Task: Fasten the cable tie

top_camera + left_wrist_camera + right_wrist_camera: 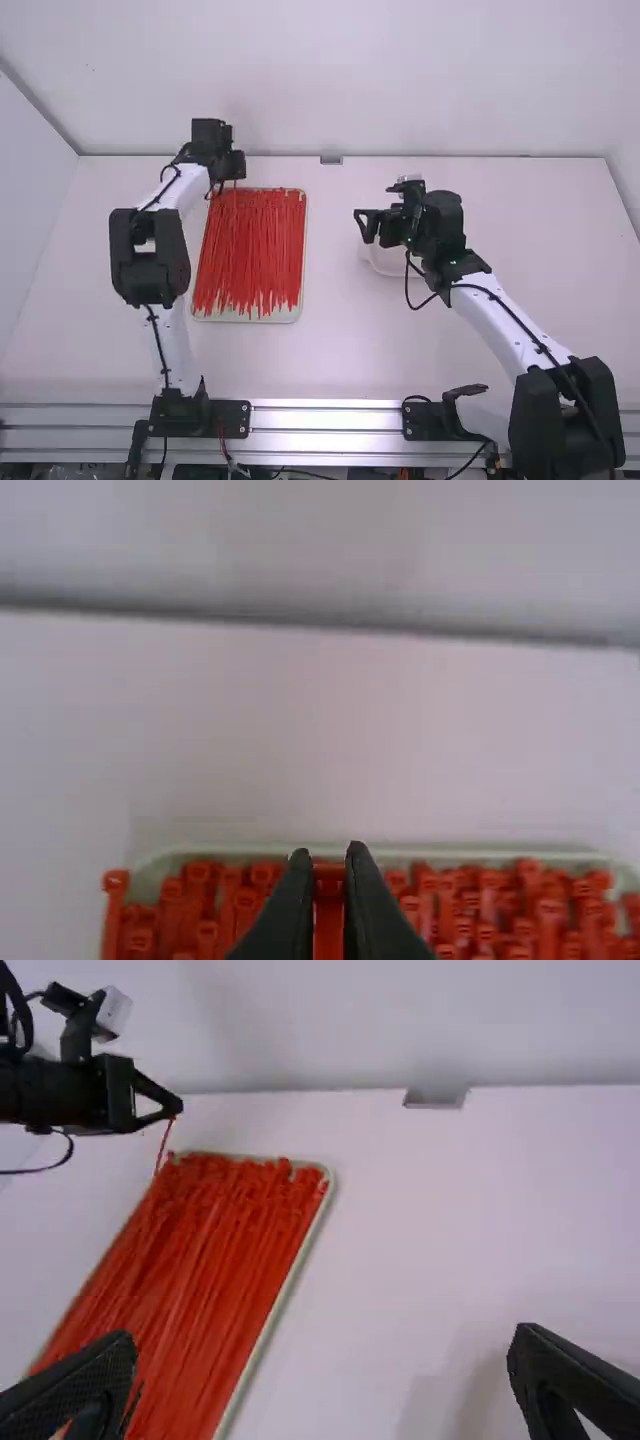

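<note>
Tray (245,319) holds cable ties (250,250); left hand (222,186) at far end; right hand (363,228) to right.

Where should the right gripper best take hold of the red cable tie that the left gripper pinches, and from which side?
Probably the stretch just below the left gripper, approached from the middle of the table. There the cable tie hangs thin and nearly straight down to the tray, clear of the other ties.

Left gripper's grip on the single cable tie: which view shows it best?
The left wrist view: the left gripper is shut on one cable tie over the tray. The right wrist view shows that tie dangling from its tips, side-on; the high view shows the gripper over the tray's far end.
</note>
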